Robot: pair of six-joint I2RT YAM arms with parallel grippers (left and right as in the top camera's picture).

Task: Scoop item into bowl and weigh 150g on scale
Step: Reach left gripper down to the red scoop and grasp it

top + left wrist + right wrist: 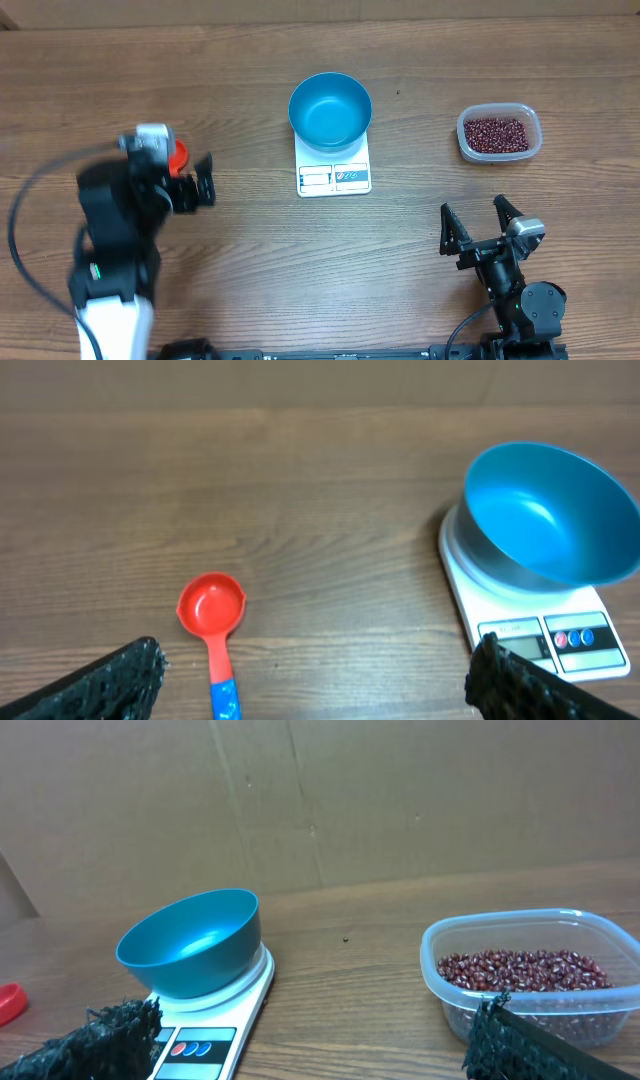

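A red plastic scoop (pixel 212 622) lies flat on the wooden desk (pixel 250 60), its round cup empty and facing up, its handle carrying a blue patch. A clear, rounded-rectangular plastic container (pixel 434 988) sits well apart from it, toward the right. Brown cardboard (pixel 400 800) stands behind the desk's far edge.

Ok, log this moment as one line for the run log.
bowl: empty, on scale | beans: in clear container | scoop: on table | left tool: open | right tool: open
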